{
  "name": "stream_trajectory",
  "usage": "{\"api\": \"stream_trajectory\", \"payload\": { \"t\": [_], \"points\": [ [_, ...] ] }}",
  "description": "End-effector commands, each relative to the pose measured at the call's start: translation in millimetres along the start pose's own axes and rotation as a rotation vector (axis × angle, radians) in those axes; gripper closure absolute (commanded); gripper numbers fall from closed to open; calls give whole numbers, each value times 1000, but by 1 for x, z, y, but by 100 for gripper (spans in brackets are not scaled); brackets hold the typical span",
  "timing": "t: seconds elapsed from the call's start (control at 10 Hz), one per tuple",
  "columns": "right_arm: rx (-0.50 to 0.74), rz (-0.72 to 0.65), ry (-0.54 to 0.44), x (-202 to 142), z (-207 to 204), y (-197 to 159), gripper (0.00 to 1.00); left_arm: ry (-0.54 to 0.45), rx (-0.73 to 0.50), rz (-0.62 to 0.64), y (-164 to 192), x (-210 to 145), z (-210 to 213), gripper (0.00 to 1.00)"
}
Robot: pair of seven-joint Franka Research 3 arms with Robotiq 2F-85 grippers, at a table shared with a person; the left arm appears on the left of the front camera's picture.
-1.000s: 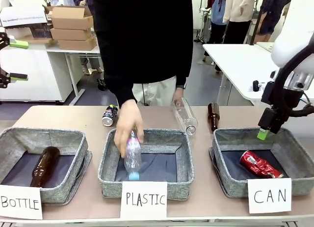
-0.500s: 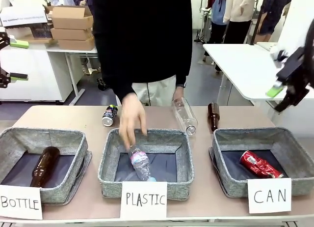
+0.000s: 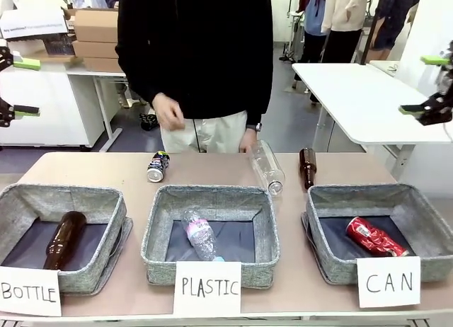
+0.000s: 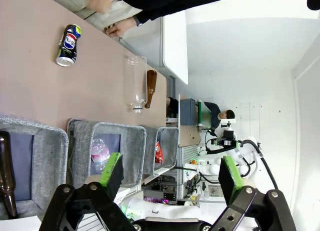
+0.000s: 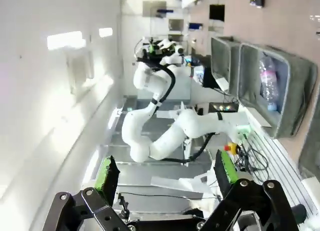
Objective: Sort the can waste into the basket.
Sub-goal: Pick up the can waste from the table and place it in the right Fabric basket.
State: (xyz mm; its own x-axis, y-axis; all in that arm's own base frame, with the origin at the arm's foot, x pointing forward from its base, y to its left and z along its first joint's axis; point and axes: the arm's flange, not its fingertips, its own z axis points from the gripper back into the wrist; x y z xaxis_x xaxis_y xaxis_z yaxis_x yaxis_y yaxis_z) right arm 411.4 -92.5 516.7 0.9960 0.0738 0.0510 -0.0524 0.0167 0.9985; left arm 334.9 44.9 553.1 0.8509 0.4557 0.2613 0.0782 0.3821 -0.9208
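Observation:
A crushed red can lies inside the grey CAN basket at the right, behind its white sign. The black can lies on its side on the table behind the middle basket; the left wrist view shows it too. My right gripper hangs open and empty high at the right edge, well above the CAN basket. At the far left edge my left gripper also stands open and empty. Both wrist views show wide-spread green pads, left and right.
The PLASTIC basket holds a crumpled plastic bottle; the BOTTLE basket holds a brown bottle. A clear bottle and a brown bottle lie on the table behind. The person stands across, one hand raised.
The person let the plastic bottle drop into the middle basket and drew the hand back. My right gripper rose from just over the CAN basket, up and to the right.

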Motion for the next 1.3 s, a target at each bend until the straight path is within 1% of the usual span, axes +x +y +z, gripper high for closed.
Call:
{"api": "stream_trajectory", "payload": {
  "t": [0.0, 1.2],
  "points": [
    [-141, 35, 111, -16, -1, 24, 0, -7, -30, -18, 0, 0, -2, 0],
    [-141, 35, 111, -16, -1, 24, 0, -7, -30, -18, 0, 0, -2, 0]
  ]
}}
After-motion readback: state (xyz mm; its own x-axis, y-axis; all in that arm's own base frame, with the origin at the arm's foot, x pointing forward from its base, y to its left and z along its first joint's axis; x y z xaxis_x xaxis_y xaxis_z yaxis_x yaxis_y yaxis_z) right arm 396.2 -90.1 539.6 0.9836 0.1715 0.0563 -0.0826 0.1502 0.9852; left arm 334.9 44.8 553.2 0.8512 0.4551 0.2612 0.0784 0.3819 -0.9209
